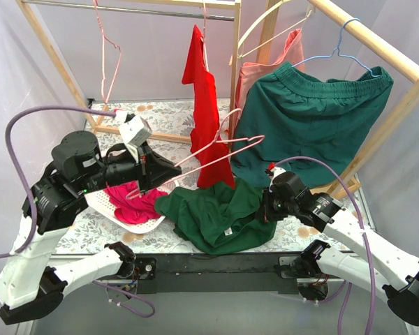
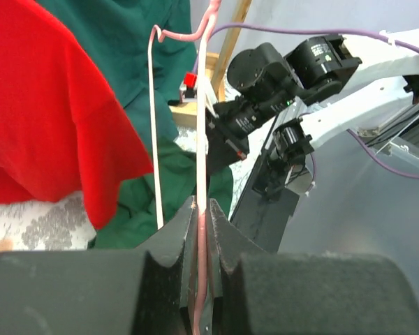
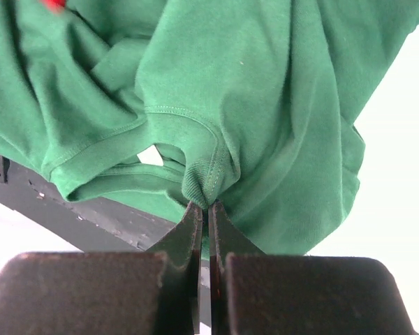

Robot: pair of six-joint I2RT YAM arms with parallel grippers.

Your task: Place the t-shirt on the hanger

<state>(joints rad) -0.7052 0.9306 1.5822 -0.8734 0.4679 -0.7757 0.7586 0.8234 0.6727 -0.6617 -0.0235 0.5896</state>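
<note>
Right wrist view: right gripper [image 3: 204,207] is clamped on a fold of the t-shirt [image 3: 279,105] at the ribbed collar. The bite is small, only the rib edge sits between the tips. The rest of the fabric hangs bunched beyond, with the neck opening collapsed.

Left wrist view: left gripper [image 2: 201,209] is closed on the hanger [image 2: 202,125], and the thin pink wire runs straight up out of the jaws.

Top view: the shirt lies in a heap at the near edge of the table [image 1: 84,227], between the arms, with one corner lifted by the right gripper. A white basket [image 1: 122,216] holding magenta cloth [image 1: 136,199] is just left of it. The hanger is in the air above the heap. Its far end overlaps the red t-shirt [image 1: 206,105] on the rack [image 1: 377,45]; I can't tell whether they touch. Behind that, green shorts [image 1: 307,118] hang on a blue hanger [image 1: 342,42].

Risks:
- The collar could slip out, since the pinch is shallow on stretchy rib.
- The hanger could swivel in the jaws, being round wire held at a single grip point.
- The hook or shoulder could snag the red shirt on any swing.
- The hanger arm could miss the neck hole because the opening isn't spread.

Writing: none legible. The white label [image 1: 228,230] on the shirt is too small to read.
</note>
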